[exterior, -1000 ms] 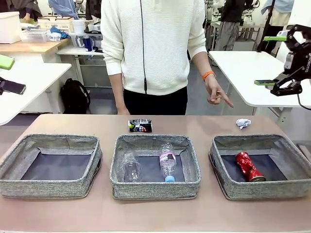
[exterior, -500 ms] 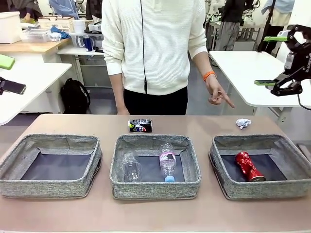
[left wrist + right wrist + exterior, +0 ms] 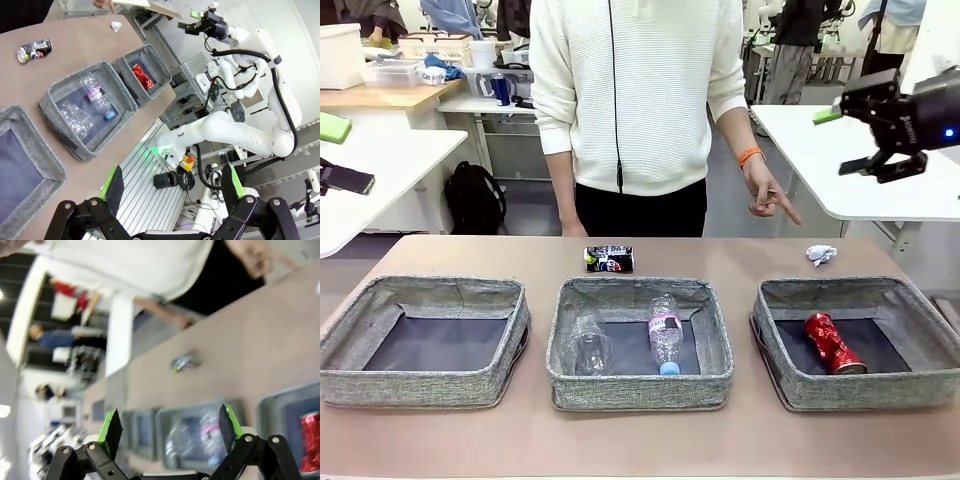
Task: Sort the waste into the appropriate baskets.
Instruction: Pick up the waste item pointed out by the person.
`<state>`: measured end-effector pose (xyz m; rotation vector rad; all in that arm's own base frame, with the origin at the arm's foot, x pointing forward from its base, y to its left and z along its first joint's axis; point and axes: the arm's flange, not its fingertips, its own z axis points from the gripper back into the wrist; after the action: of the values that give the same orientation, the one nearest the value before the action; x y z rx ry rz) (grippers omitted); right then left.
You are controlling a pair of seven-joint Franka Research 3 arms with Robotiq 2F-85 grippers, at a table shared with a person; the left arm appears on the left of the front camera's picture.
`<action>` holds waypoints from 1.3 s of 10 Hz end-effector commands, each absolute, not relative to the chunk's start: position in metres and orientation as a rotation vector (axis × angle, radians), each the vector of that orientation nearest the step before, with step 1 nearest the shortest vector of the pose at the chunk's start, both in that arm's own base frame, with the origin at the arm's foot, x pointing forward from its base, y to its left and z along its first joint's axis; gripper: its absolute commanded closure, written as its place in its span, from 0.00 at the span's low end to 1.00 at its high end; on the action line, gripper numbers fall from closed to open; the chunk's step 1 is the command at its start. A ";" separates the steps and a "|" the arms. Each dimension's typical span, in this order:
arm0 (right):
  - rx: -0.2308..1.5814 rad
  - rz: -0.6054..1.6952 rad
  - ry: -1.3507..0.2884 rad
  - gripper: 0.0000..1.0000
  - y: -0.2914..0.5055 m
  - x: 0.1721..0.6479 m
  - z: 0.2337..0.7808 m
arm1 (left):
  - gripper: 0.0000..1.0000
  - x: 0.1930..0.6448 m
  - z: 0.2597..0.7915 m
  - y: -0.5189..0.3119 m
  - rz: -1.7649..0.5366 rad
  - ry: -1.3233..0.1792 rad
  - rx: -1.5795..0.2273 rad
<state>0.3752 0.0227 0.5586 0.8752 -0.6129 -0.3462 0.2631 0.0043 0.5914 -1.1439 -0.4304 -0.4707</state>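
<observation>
Here the right gripper [image 3: 840,142] hangs high, its jaws wide and empty. The left gripper [image 3: 172,182] is also wide and empty. The crumpled white paper ball [image 3: 821,254] lies on the table [image 3: 740,255].

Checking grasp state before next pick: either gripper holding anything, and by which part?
Nothing is held. The left gripper and the right gripper both stand open, with nothing between the jaws.

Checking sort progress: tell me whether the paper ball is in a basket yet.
No, the paper ball lies on the table behind the right basket.
</observation>
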 end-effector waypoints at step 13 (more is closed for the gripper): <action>0.113 -0.104 -0.257 0.00 -0.049 0.564 0.455 | 0.00 0.263 0.592 0.002 -0.491 -0.452 -1.158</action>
<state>0.5435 -0.0522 0.4421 0.0629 -0.2796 -0.1096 0.2632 0.0043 0.5915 -1.1440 -0.4322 -0.4706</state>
